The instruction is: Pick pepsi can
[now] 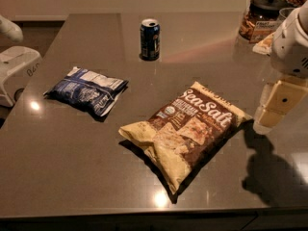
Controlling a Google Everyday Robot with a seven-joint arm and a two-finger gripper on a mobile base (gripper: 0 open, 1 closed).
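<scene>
The pepsi can (150, 39) is a small dark blue can with a silver top. It stands upright on the dark table (72, 167), at the far middle. My gripper (272, 114) hangs from the white arm at the right edge, above the table. It is well to the right of the can and nearer the camera, beside the right end of the chip bag. It holds nothing that I can see.
A large tan and brown "Sea Salt" chip bag (187, 129) lies in the middle, between gripper and can. A flat blue-and-white snack bag (86, 90) lies at left. A black-lidded glass jar (262, 17) stands at the far right. White equipment (14, 71) is beyond the table's left edge.
</scene>
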